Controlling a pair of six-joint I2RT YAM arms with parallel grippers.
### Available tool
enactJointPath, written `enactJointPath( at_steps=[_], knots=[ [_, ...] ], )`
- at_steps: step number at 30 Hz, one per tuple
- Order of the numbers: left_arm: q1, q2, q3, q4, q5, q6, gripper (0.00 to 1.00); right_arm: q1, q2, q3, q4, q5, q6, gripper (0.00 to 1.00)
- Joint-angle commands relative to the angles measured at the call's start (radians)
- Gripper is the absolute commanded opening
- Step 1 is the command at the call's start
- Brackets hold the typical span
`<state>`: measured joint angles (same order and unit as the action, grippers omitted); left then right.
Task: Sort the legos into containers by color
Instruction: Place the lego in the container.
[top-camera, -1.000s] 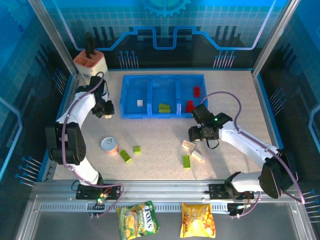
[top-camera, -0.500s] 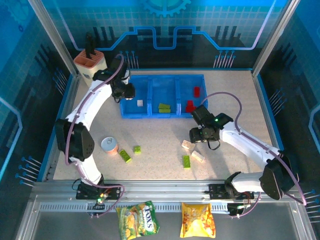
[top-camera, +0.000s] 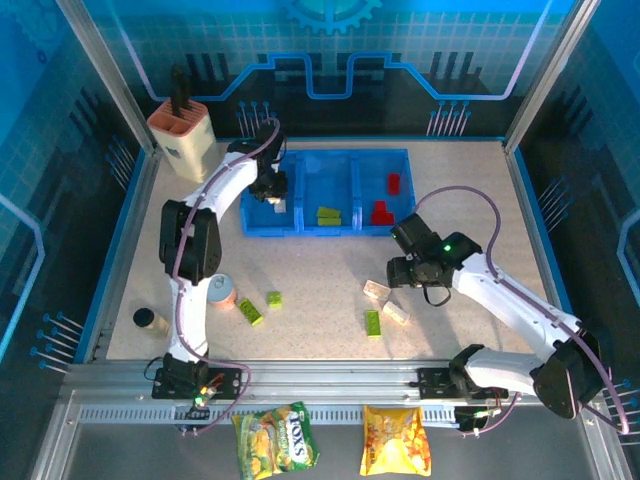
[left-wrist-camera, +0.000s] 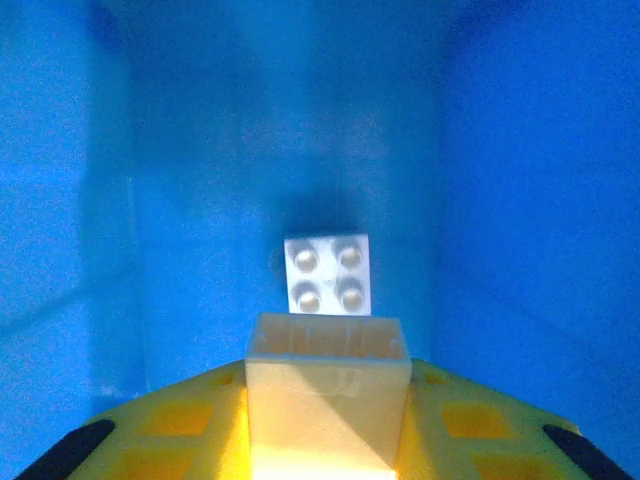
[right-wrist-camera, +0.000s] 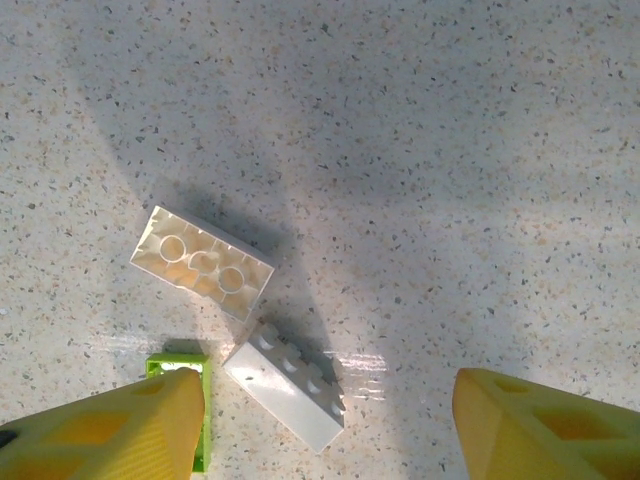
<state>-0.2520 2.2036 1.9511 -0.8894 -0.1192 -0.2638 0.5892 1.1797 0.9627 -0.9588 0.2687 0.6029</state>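
White arms, black joints, lilac cables

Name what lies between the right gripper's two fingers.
In the right wrist view, a white lego brick lies between the fingers of the open right gripper.

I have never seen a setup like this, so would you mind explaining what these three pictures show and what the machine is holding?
These are two robot arms bolted to the near edge of a table, sorting toy bricks by colour into a blue three-part tray. One picture looks down from above; the other two come from a camera on each wrist. The left gripper, at the tray's left compartment, is shut on a cream brick, above a small white brick lying there. The right gripper is open and empty, above an upturned white brick and a second white brick on the table. Green bricks lie loose nearby.
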Motion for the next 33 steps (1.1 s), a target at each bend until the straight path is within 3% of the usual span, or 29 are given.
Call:
enactJointPath(
  at_steps=[1,16,33],
  knots=[
    [0.0,0.059,0.054,0.033,-0.036,-0.014,0.33,0.017,-0.037,-0.015,-0.055,0.029,0.036,0.68],
    [0.0,0.179,0.14,0.124,-0.046,-0.038,0.34,0.017,-0.123,-0.038,-0.121,0.063,0.069,0.68],
    [0.002,0.248,0.223,0.065,-0.033,-0.038,0.42,0.016,-0.107,-0.018,-0.129,0.073,0.06,0.68]
  ],
)
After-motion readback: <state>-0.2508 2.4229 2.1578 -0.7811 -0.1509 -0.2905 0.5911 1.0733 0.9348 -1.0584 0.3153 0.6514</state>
